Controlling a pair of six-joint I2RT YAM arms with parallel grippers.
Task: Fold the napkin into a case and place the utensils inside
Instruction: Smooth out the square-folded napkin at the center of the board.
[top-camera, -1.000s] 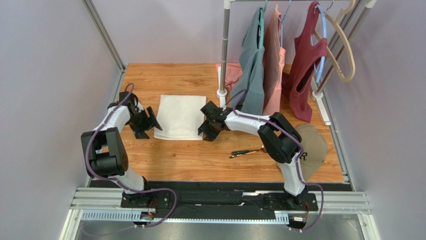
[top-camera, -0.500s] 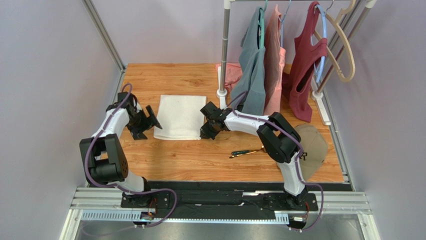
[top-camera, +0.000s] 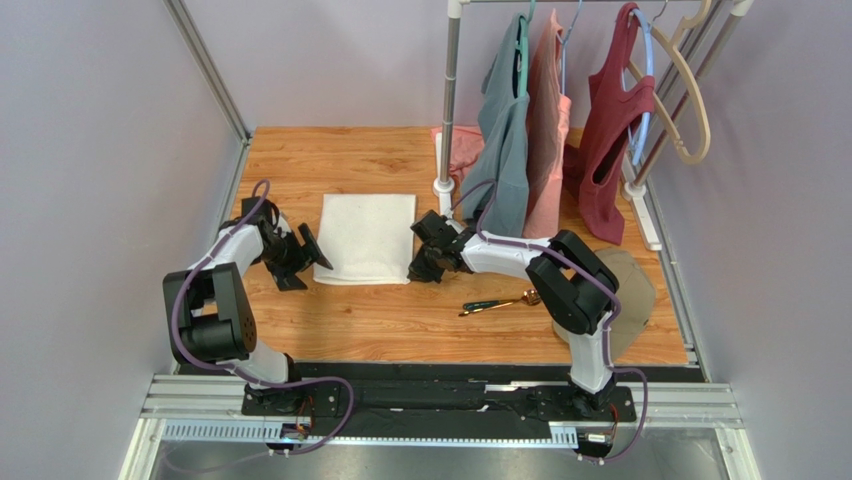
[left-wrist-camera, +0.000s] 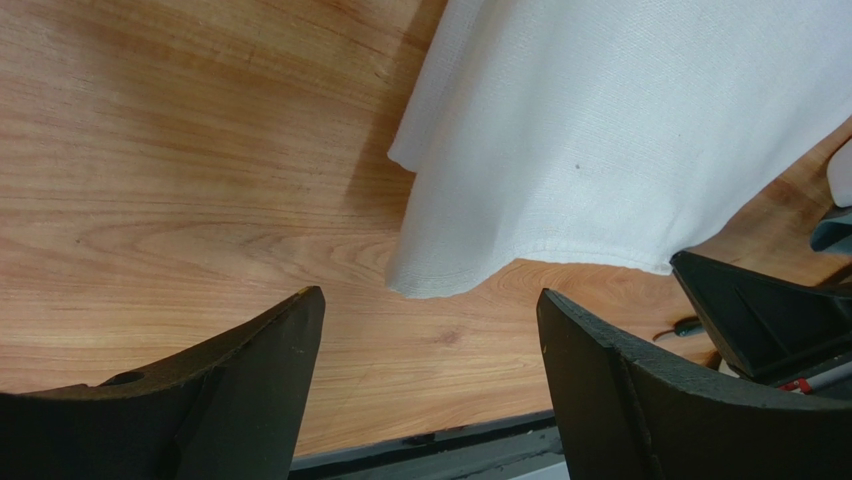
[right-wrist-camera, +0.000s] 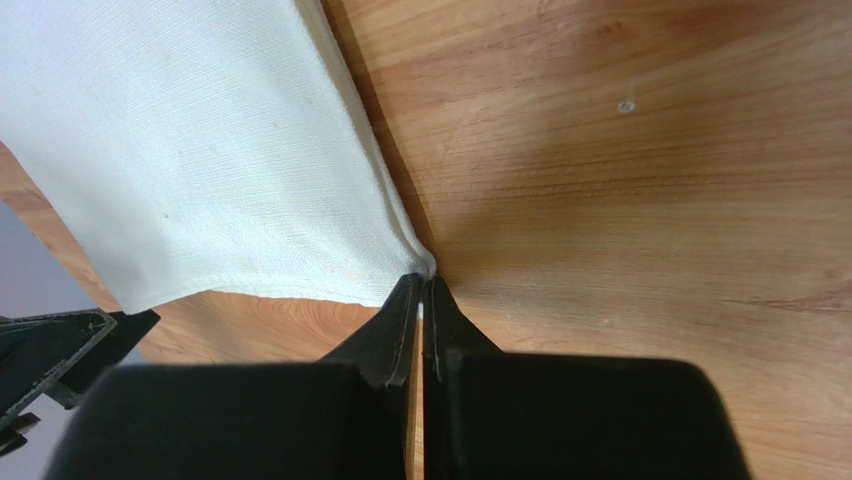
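The white napkin (top-camera: 365, 238) lies flat on the wooden table; it also shows in the left wrist view (left-wrist-camera: 620, 130) and the right wrist view (right-wrist-camera: 200, 150). My right gripper (top-camera: 420, 270) is shut on the napkin's near right corner, with the fingertips (right-wrist-camera: 408, 290) pinched together on the cloth's tip. My left gripper (top-camera: 305, 262) is open just left of the near left corner, which lies between and ahead of its jaws (left-wrist-camera: 430, 295) without touching them. The utensils (top-camera: 497, 303), dark-handled with a gold head, lie together on the table near my right arm.
A clothes rack post (top-camera: 445, 185) stands just behind the napkin's far right corner, with hanging garments (top-camera: 510, 130) beside it. A pink cloth (top-camera: 462, 145) lies at the back. A tan cap (top-camera: 625, 290) sits at the right. The table's front edge (left-wrist-camera: 450, 440) is close below my left gripper.
My right gripper has moved a little nearer and to the right and closed on the napkin's near right corner. My left gripper has shifted nearer, to the near left corner.
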